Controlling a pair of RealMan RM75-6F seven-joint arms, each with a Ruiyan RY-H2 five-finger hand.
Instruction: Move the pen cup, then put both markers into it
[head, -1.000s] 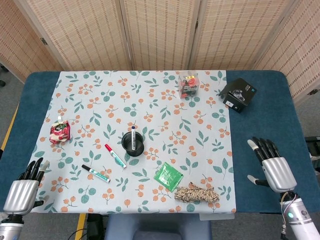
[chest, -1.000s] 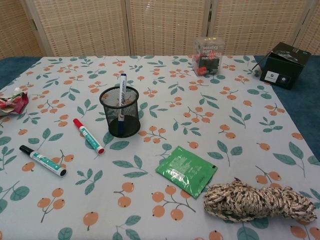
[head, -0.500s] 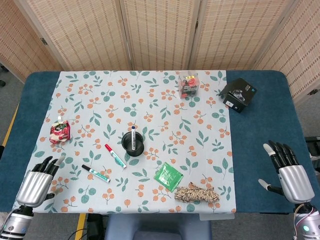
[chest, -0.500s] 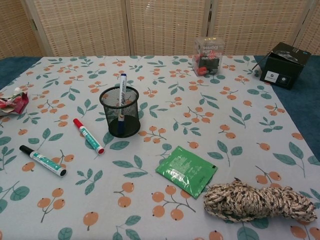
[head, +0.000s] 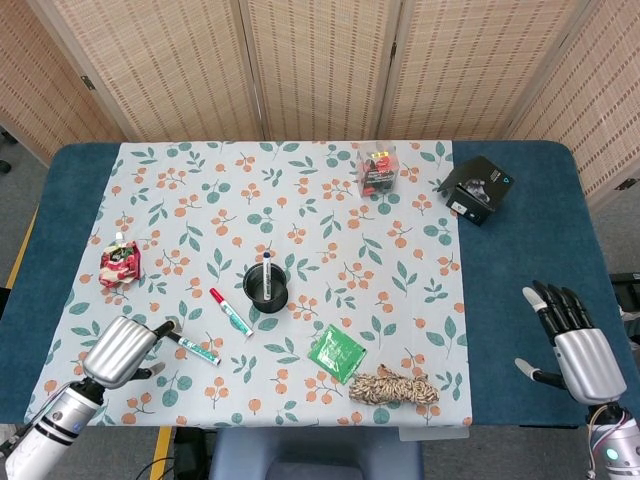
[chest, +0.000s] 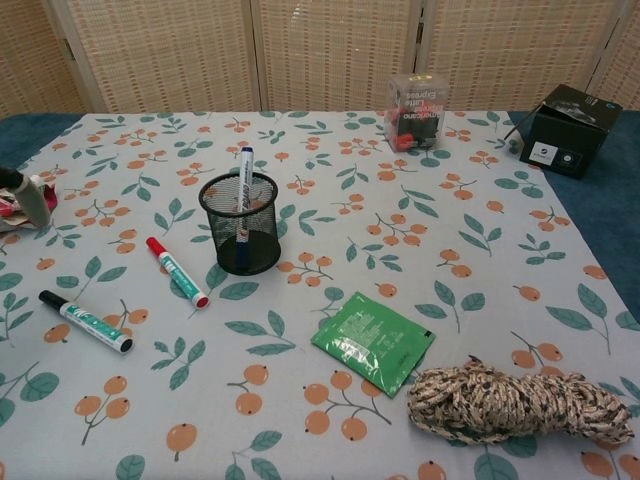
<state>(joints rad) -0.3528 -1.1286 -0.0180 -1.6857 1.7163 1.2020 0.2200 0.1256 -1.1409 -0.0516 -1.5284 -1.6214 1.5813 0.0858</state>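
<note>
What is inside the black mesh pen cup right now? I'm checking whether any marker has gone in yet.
The pen cup holds one blue-capped pen, standing tilted. The red-capped marker and black-capped marker lie outside on the cloth.

My head view looks steeply down from above the near edge, far enough to take in the whole table (head: 530, 300), the folding screen (head: 320, 65) behind it and both my hands, left hand (head: 120, 350) and right hand (head: 578, 345), at the bottom corners. My chest view sits low and close, facing forward across the floral cloth (chest: 330, 250) toward the screen. Both views share the pen cup (head: 266, 287), two loose markers, green packet (chest: 373, 343), rope bundle (chest: 515, 402), black box (chest: 570, 117).
</note>
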